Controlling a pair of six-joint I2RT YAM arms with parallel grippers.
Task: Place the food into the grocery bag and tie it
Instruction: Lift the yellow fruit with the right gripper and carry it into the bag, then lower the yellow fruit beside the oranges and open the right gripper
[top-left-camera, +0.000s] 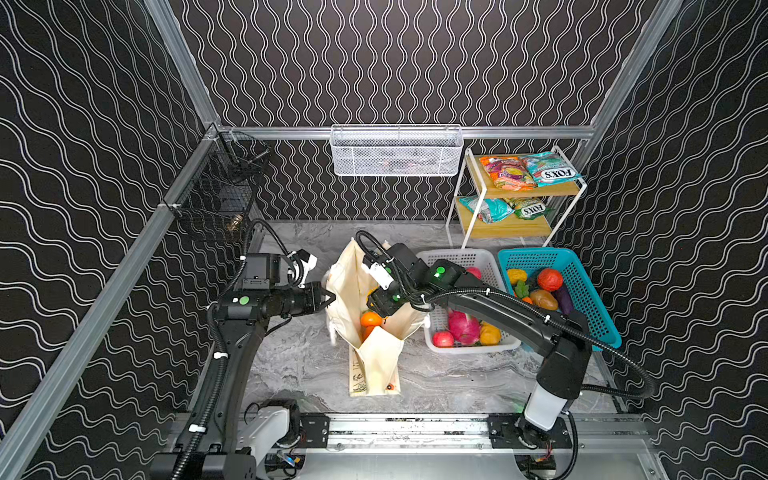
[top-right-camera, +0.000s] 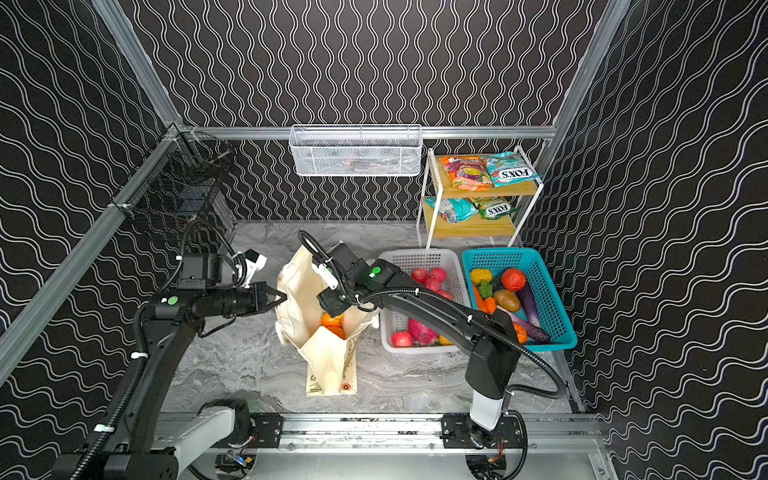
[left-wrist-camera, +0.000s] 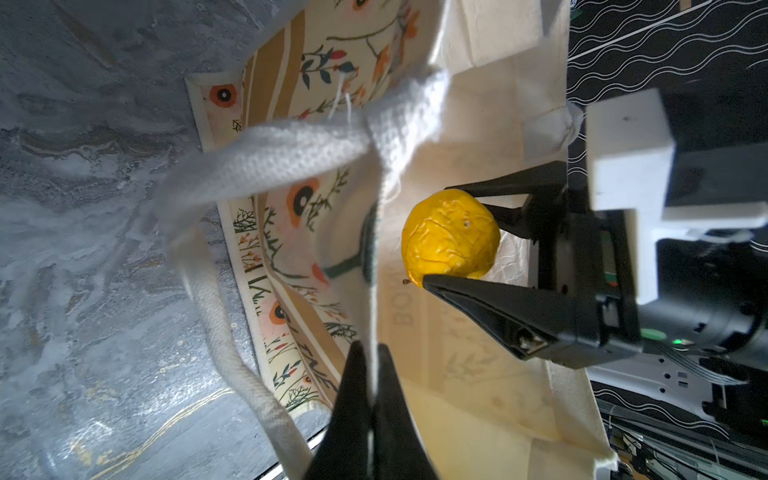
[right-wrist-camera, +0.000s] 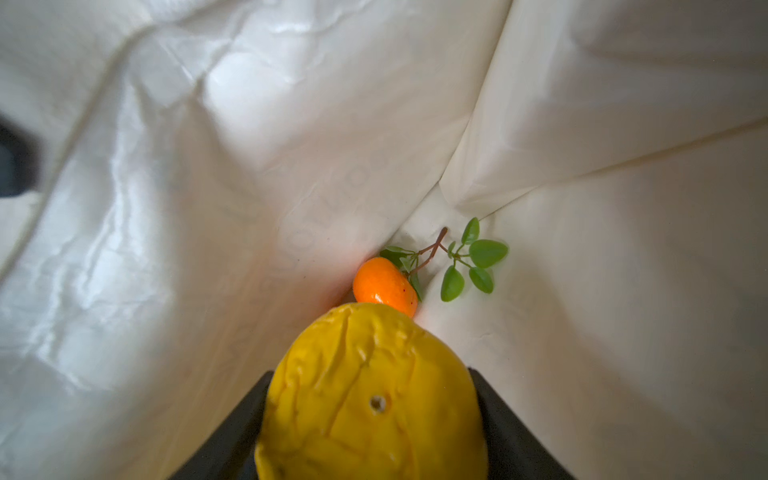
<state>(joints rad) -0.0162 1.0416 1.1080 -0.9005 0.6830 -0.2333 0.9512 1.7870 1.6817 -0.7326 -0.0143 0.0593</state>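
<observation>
Inside the cream flower-printed canvas tote (top-left-camera: 376, 361) on the grey marbled counter (top-left-camera: 311, 365), your right pincer (left-wrist-camera: 436, 237) clasps a wrinkled yellow fruit (right-wrist-camera: 370, 395) above a leafy orange (right-wrist-camera: 384, 284); your left pincer (left-wrist-camera: 371, 348) pinches the rim open. Next move, likely: let go, withdraw.

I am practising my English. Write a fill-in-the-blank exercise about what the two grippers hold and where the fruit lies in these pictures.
1. The right gripper holds a ____ fruit.
2. The left gripper is shut on the rim of the ____.
3. Deep inside that bag lies an orange with green ____.
4. The pink dragon fruit lies in the ____ basket.

Missing words: yellow; grocery bag; leaves; white.
</observation>
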